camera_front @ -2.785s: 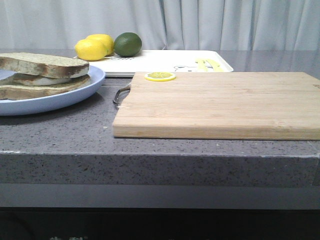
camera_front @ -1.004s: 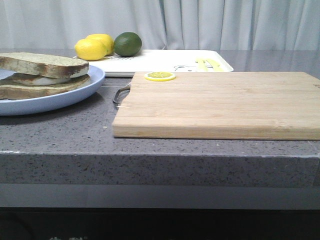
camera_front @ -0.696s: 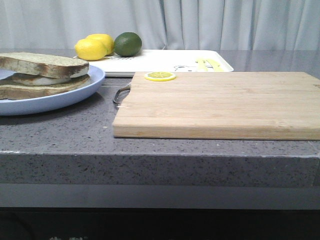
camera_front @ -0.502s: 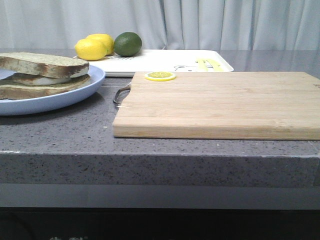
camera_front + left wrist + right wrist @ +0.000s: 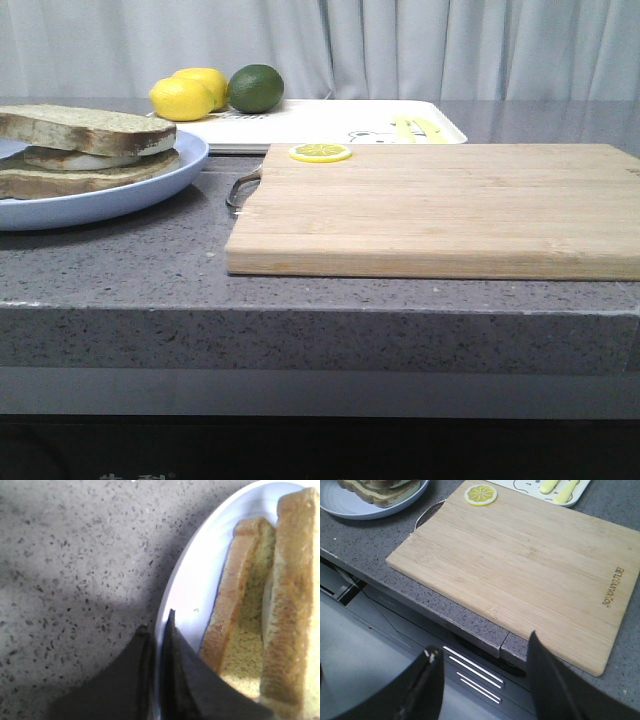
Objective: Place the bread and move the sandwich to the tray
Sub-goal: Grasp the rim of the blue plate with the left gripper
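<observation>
Blue-plated and already topped, the sandwich [image 5: 85, 152] sat at the left end of the grey stone desk [image 5: 150, 270], its upper slice of bread [image 5: 88, 128] lying over the fried egg and the lower slice. By the look of it, the bread step was finished; the move was not, since the plate [image 5: 150, 190] rested on the desk, well apart from the white tray [image 5: 320, 122] at the back. Two lemons [image 5: 190, 93] and an avocado [image 5: 256, 88] crowded the tray's left end. A wooden cutting board [image 5: 440, 205] with a lemon slice [image 5: 320, 153] on its far corner lay between tray and desk edge.

The left pincer [image 5: 156, 630] was clenched on the plate's rim, one finger outside and one inside, nearly meeting, just beside the sandwich crust. The right pincer [image 5: 482, 652] hung released and wide, holding nothing, out beyond the desk's front edge near the board.
</observation>
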Tool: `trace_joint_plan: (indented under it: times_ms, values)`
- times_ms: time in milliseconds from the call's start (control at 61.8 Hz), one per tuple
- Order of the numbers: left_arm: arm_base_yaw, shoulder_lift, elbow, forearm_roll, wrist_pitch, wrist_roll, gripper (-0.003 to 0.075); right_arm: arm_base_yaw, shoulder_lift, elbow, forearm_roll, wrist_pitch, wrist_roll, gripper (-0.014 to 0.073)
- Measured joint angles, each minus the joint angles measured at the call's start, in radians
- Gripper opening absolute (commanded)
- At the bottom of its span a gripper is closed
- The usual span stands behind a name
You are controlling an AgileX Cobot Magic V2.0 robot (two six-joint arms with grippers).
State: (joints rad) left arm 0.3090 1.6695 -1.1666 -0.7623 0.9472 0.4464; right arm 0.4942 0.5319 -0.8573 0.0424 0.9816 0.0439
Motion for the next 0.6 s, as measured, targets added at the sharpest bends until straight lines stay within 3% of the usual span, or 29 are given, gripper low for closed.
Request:
trace_joint_plan:
  times_ms: [599]
  values:
    - [-0.008,-0.037,-0.012,-0.028,0.011,0.015,-0.002,0.0,0.0,0.0,0.0,0.0,0.0,0.0402]
